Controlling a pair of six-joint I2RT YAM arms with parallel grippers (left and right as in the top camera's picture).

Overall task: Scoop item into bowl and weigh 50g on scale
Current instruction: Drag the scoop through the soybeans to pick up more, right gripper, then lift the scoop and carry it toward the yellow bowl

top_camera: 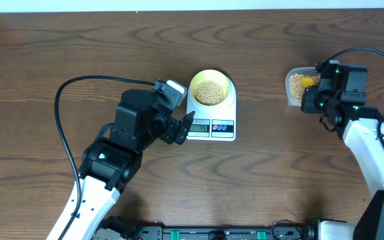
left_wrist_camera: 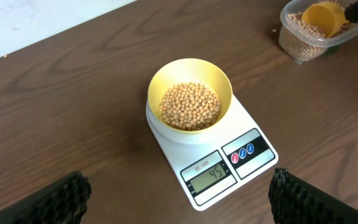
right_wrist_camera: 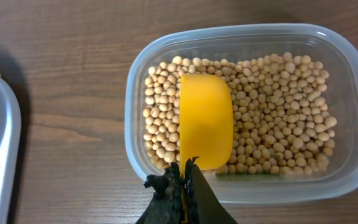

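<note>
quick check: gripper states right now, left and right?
Left gripper: open, holding nothing, beside the scale.
Right gripper: shut on the yellow scoop, over the bean tub.

A yellow bowl (left_wrist_camera: 190, 93) sits on the rear of a white scale (left_wrist_camera: 225, 158), holding a low heap of beans (left_wrist_camera: 189, 106). The scale's screen (left_wrist_camera: 211, 175) reads 45, with red and blue buttons (left_wrist_camera: 245, 152) just beside it. The left gripper (left_wrist_camera: 180, 202) hangs in front with its black fingers (left_wrist_camera: 64, 200) spread wide. Far right on the table (left_wrist_camera: 61, 106), a clear tub (left_wrist_camera: 303, 40) of beans holds a yellow scoop (left_wrist_camera: 325, 17).
</note>
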